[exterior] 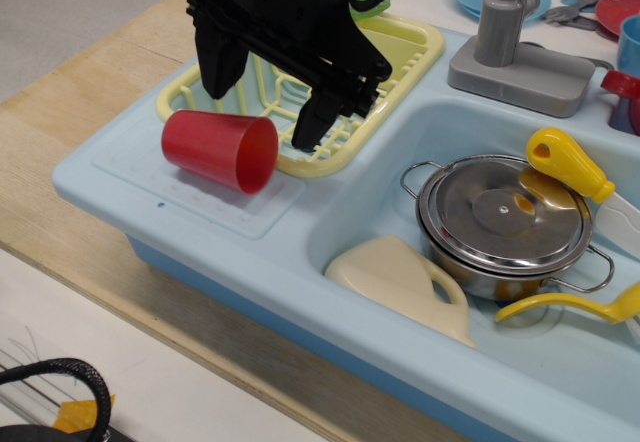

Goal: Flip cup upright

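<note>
One cup [221, 149] on its side | gripper [266, 110] spread wide above, seemingly not touching

I'm looking at a light wooden tabletop [70, 152] running from the upper left down toward the bottom centre of the frame. Sitting directly on it is the pale blue toy sink unit [200, 252], filling the middle and right. A white surface [150, 382] borders the wood at lower left.
</note>
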Controlling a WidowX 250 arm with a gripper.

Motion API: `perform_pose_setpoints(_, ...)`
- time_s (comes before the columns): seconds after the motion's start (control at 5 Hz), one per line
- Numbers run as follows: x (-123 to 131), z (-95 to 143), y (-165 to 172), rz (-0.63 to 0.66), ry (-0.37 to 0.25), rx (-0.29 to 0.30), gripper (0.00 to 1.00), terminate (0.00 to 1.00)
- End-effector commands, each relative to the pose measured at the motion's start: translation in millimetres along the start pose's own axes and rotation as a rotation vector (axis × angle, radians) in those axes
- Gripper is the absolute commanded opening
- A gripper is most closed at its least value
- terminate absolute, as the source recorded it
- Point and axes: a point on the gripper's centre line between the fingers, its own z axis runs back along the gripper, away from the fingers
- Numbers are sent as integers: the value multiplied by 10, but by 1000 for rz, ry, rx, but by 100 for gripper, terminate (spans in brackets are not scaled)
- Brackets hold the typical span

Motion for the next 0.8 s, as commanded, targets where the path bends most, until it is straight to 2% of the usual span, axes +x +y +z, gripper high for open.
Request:
perform_pose_setpoints(0.0, 36, 68, 65, -11, -29, 7, 100, 0)
perform_pose_setpoints(0.2, -5, -31, 96, -17, 17, -9, 100, 0)
perform_pose_setpoints(0.6, -205, -27, 141, 26, 29, -6, 100, 0)
